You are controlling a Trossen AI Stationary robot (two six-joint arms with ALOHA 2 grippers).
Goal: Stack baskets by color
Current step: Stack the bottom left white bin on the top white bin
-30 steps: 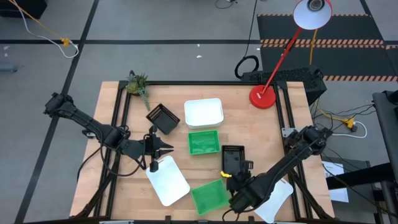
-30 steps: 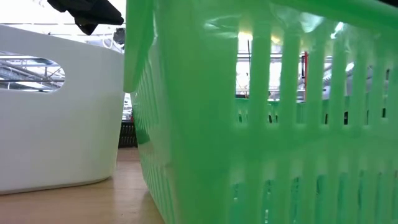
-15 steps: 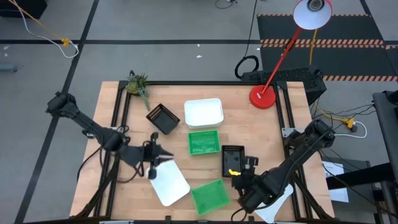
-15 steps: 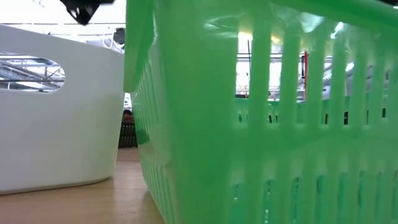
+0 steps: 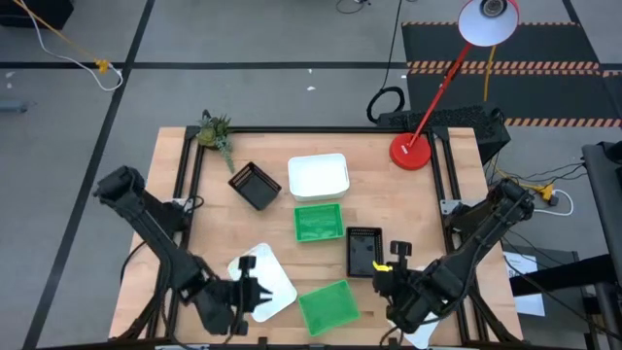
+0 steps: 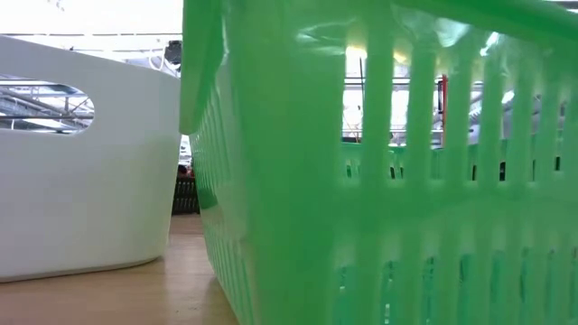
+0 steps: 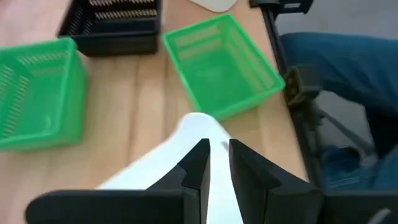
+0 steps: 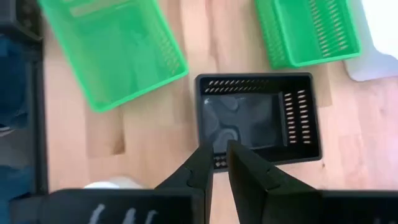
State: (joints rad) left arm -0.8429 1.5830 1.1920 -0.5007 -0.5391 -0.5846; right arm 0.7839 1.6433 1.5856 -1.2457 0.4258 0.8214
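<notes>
My left gripper (image 5: 253,292) (image 7: 216,149) hovers slightly open over a white basket (image 5: 275,275) (image 7: 158,167) that lies on the table near the front edge. My right gripper (image 5: 387,276) (image 8: 219,154) hangs shut above the near wall of a black basket (image 5: 364,251) (image 8: 258,118). Beside the white basket stands a green basket (image 5: 328,306) (image 7: 221,65) (image 6: 379,181). Another green basket (image 5: 318,222), a white one (image 5: 318,176) and a black one (image 5: 256,185) stand farther back. Part of a further white basket (image 5: 420,335) shows under the right arm.
A red lamp base (image 5: 411,153) stands at the far right corner, its stem leaning up to the lamp head (image 5: 489,19). A small green plant toy (image 5: 216,131) lies at the far left corner. A person's leg in blue cloth (image 7: 348,74) is beside the table's near edge.
My left gripper has swung toward the table's near edge, from beyond the white basket's far end to above it, and has left the top of the low view. My right gripper has risen almost straight up. No basket has moved.
</notes>
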